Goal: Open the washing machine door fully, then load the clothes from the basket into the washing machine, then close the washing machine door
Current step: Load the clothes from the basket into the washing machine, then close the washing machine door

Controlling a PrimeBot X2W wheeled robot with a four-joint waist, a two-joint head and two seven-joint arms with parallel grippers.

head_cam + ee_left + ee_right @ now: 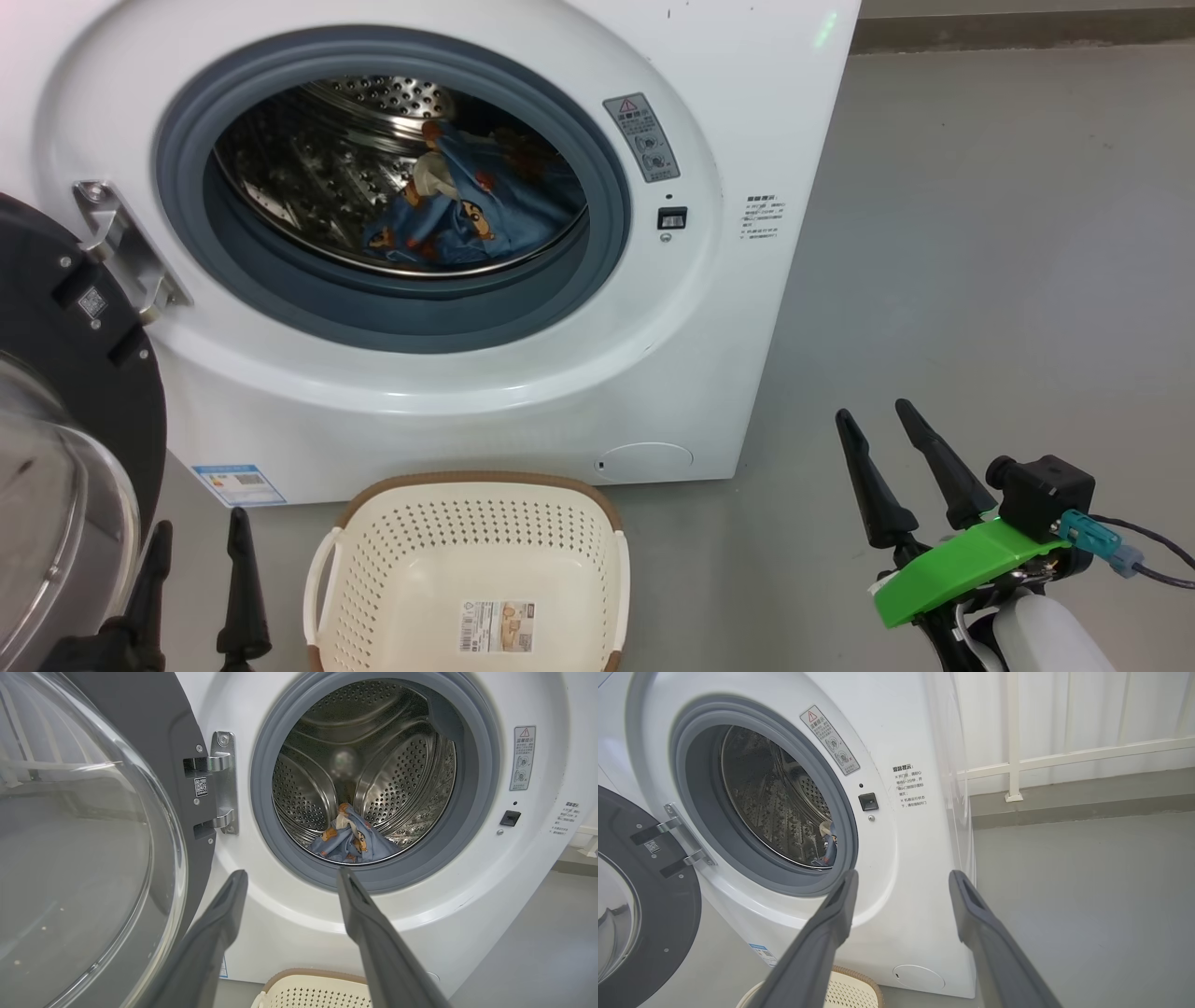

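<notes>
The washing machine door [84, 373] stands swung wide on its metal hinge [121, 243] at the left, black rim and glass bowl turned out into the room. The mouth of the washing machine [523, 401] is wide open, grey gasket [373, 317] ringing the steel drum [308, 177]. And there are the clothes [467, 219], a crumpled blue heap with orange-and-brown figures, lying inside the drum on its lower right wall.

Down on the grey floor [980, 280], the basket [476, 482] sits just in front of the machine, below the opening. Its smooth bottom shows bare around a label sticker [497, 625]. The blue label sticker [238, 483] and the round filter cap [644, 459] flank it on the machine's lower front.

The left gripper [201, 520] waits at the lower left, between the door's glass and the basket's left handle. Its fingers are spread apart with nothing between them. In its wrist view they frame the lower edge of the gasket.

The right gripper [873, 411] hovers over open floor, well to the right of the basket and past the machine's right corner. Its jaws gape just as wide and it holds nothing, a green bracket [952, 565] showing behind its fingers.
</notes>
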